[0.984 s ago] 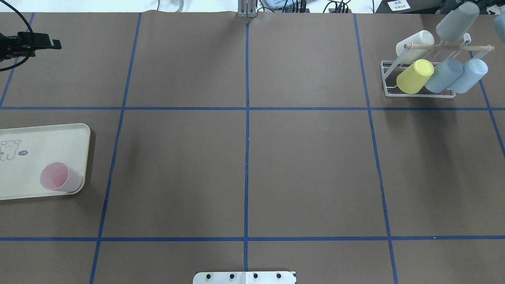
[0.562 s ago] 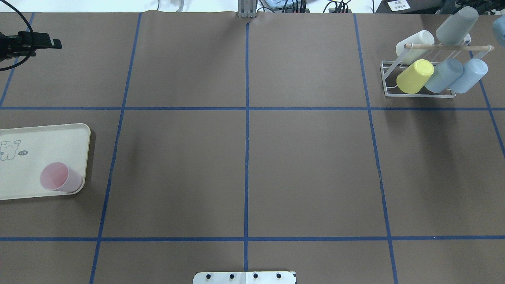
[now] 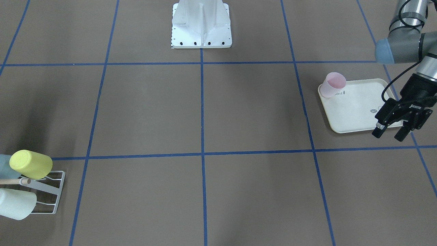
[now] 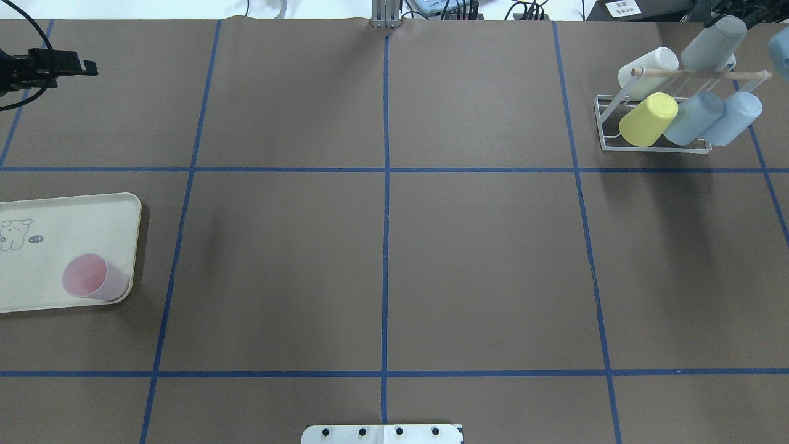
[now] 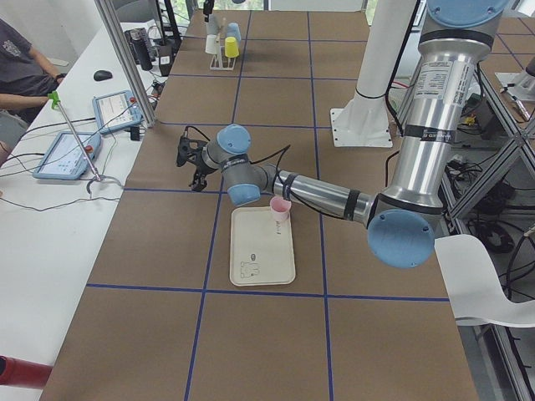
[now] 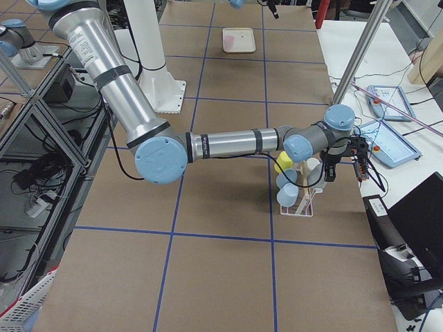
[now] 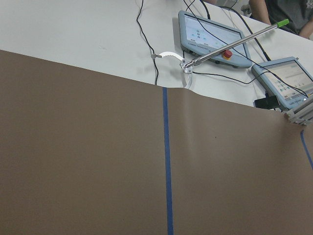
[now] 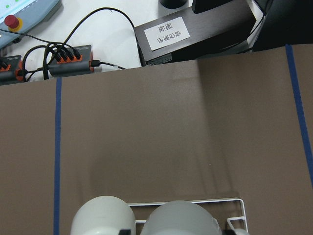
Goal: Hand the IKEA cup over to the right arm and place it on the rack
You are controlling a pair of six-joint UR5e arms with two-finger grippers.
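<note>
Cup: pink tumbler (image 4: 95,277), upright, open mouth up, long axis vertical, rim wider than base.
Cup's seat: on the cream tray (image 4: 37,209) with a cartoon-animal print, in the corner nearest the robot base and the middle of the desk (image 4: 382,265).
Left end effector (image 3: 388,136): fingers apart with nothing between them, raised over the desk at the tray's side away from the robot base.
Cup from the left end effector: well apart, back toward the robot base, across the tray.
Right arm (image 6: 228,145): stretched out to the rack (image 4: 607,132).
Right end effector (image 6: 331,173): seen only in the right side view, just beside the rack; its fingers are apart.
Rack from the left end effector: at the desk's opposite end; white wire with a wooden dowel (image 4: 703,73).
On the rack: yellow cup (image 4: 647,119), cream cup (image 4: 647,71), pale blue cups (image 4: 693,117), all tilted.
</note>
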